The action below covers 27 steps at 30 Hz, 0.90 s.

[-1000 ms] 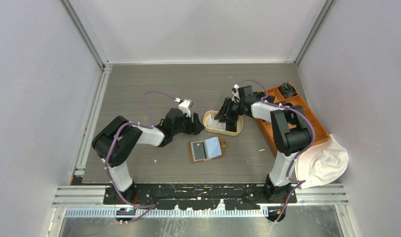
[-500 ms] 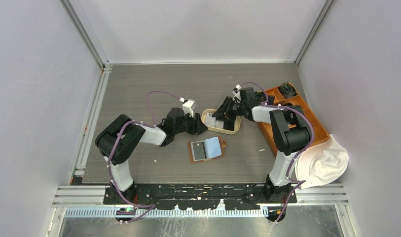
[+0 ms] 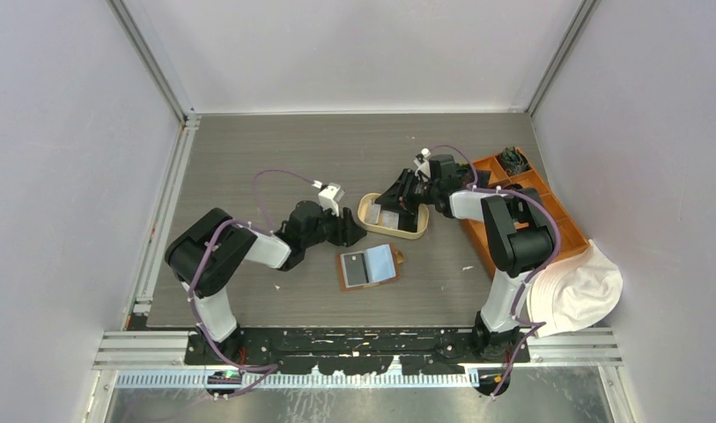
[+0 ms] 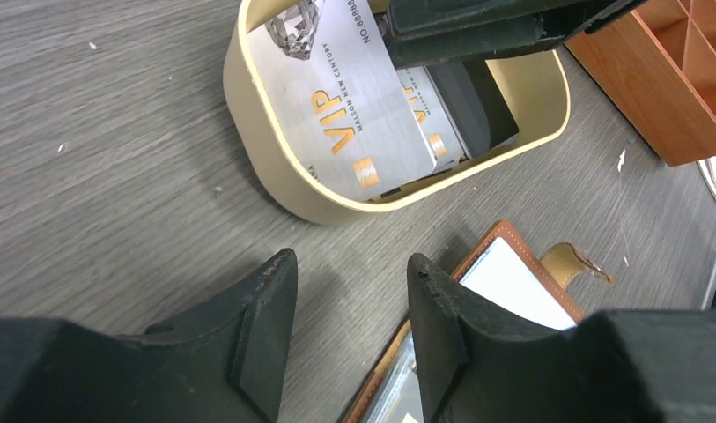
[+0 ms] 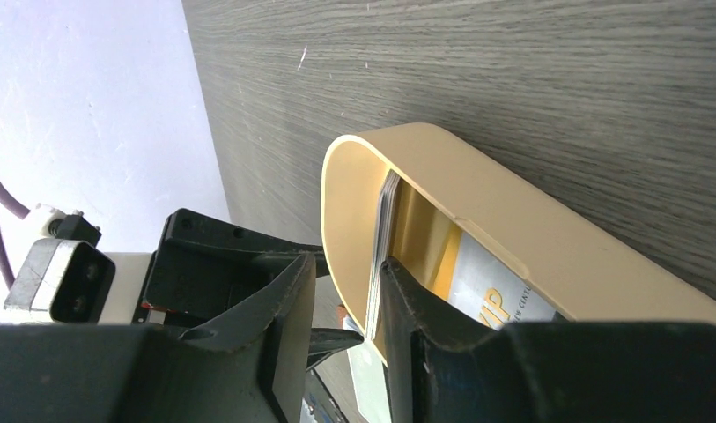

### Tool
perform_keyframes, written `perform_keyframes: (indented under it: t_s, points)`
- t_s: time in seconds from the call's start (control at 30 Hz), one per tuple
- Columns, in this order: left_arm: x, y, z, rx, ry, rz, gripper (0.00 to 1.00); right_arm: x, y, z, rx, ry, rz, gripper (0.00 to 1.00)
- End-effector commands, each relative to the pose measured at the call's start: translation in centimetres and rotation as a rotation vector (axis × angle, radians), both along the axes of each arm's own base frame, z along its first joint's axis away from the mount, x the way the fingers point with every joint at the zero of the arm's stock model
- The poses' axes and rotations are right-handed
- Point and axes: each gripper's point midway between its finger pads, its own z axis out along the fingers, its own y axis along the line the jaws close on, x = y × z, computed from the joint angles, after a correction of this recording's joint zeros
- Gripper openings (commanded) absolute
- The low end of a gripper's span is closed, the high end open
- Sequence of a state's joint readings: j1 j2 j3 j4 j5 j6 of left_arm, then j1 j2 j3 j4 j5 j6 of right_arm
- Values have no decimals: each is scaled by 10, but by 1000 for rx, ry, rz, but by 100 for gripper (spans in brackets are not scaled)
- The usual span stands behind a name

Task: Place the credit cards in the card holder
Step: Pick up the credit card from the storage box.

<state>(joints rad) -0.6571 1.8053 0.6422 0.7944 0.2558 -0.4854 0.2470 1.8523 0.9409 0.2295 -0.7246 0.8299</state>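
Several silver VIP credit cards (image 4: 354,115) lie in a cream oval tray (image 4: 248,132) mid-table (image 3: 417,231). The brown card holder (image 3: 369,266) lies open in front of it, with cards in its slots; its edge shows in the left wrist view (image 4: 521,282). My right gripper (image 3: 396,201) is open and straddles the tray's end wall (image 5: 513,211). One finger is outside and one inside, against cards standing on edge (image 5: 380,238). My left gripper (image 3: 352,231) is open and empty, low over the table between tray and holder (image 4: 350,264).
An orange compartmented box (image 3: 521,211) stands right of the tray, with a dark object (image 3: 513,160) in its back corner. A white cloth hat (image 3: 579,291) lies at the table's right front. Enclosure walls stand on three sides.
My right gripper has risen a little, and the tray has shifted slightly left. My left gripper has drawn back a little toward the card holder.
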Motion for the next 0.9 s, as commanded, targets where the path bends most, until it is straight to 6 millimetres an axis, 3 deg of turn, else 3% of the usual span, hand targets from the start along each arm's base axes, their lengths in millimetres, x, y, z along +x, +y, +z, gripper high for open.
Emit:
perform_keyframes:
  t_s: [0.0,0.33,0.63,0.87]
  points:
    - [14,6,48,-88,-181,40,50,5,6,12,34,-45,18,40]
    - [15,18,48,-99,-214,81,50,8,12,9,93,-17,12,44]
    - [15,20,47,-102,-218,90,50,11,16,15,140,-28,11,30]
    - [16,23,47,-105,-224,111,50,11,20,23,179,-34,25,29]
